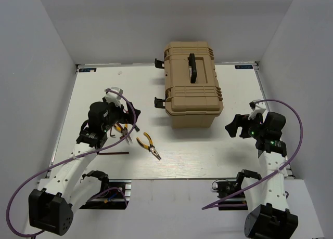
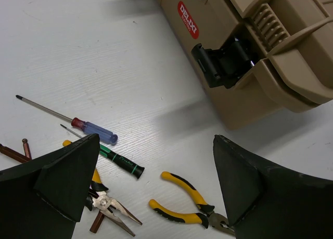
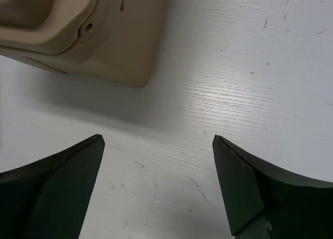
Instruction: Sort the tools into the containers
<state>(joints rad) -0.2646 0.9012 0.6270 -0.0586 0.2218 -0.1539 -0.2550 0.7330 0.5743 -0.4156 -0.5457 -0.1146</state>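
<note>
The tan toolbox (image 1: 192, 85) stands at the back centre with its lid down and its black handle on top. It also shows in the left wrist view (image 2: 250, 52) and its corner in the right wrist view (image 3: 78, 31). My left gripper (image 1: 125, 122) is open and empty above a group of tools. These are yellow-and-black pliers (image 2: 190, 205), also seen from the top (image 1: 149, 146), needle-nose pliers (image 2: 109, 208), a blue-handled screwdriver (image 2: 78, 123) and a green-and-black screwdriver (image 2: 117, 158). A thin dark bar (image 1: 112, 152) lies near them. My right gripper (image 1: 237, 127) is open and empty over bare table.
A black side latch (image 2: 221, 62) sticks out from the toolbox's left side. White walls close in the table on the left, back and right. The table top (image 3: 234, 67) right of the toolbox is scuffed white.
</note>
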